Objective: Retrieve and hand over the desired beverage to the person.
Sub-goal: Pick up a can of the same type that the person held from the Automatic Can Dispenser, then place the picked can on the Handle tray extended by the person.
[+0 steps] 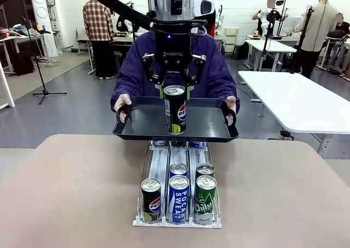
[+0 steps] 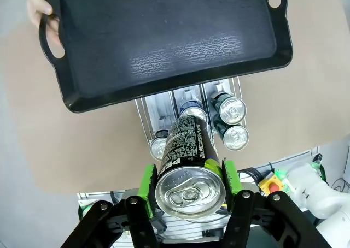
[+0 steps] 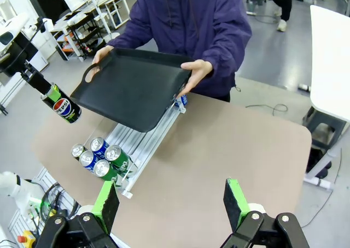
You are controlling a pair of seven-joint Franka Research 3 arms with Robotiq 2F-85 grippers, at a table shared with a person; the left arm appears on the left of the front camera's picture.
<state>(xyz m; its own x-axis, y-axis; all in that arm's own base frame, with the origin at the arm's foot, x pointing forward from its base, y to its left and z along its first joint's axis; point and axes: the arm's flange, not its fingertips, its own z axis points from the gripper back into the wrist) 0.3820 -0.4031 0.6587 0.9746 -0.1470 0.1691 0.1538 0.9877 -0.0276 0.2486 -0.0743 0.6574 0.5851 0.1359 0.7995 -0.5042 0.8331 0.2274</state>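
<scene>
**Left tool** (image 2: 188, 177): the jaws are closed on a black Pepsi can (image 2: 188, 144). The green pads (image 2: 146, 183) press either side just below its top. The can hangs in the air, upright in the front view.

**Right tool** (image 3: 170, 201): the jaws stand wide apart and hold nothing, well apart from the can.

**Surroundings:** the person (image 3: 191, 24) holds a black tray (image 1: 142, 119) by both handles above the far end of the can rack (image 1: 159, 163) on the table (image 1: 65, 193).

**Step in hand:** retrieval appears complete and the hand-over is under way. The next move calls for bringing the can over the tray floor, lowering it until the base sits flat, then releasing. The tray slopes slightly, so the can may tip.

**Not determined:** the front view cannot settle whether the can is over the tray. The right wrist view suggests it hangs just beside the near rim. The tray hides the rack's far end.
</scene>
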